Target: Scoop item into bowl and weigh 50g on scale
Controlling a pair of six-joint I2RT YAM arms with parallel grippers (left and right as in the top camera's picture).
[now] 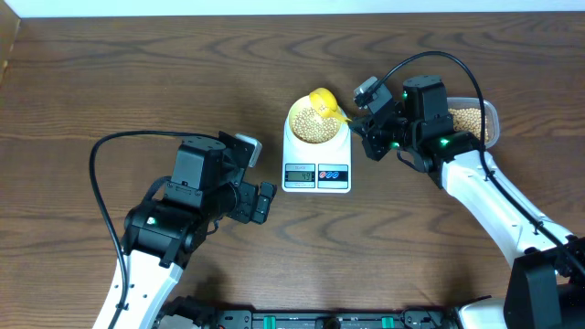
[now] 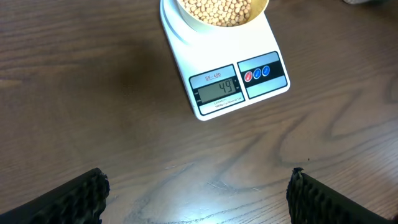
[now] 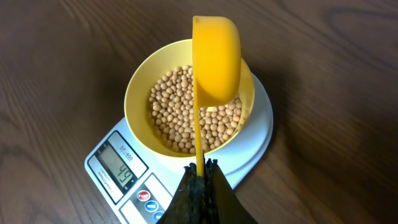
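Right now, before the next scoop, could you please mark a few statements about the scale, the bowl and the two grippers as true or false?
1. The scale's display reads 49. True.
2. The bowl stands beside the scale. False: it stands on the scale's platform, with beans in it.
3. The right gripper is shut on the yellow scoop's handle. True.
4. The left gripper grips the bowl. False: it is open and empty, above bare table.

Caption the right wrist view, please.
Right end effector holds yellow scoop over beans in bowl on scale.
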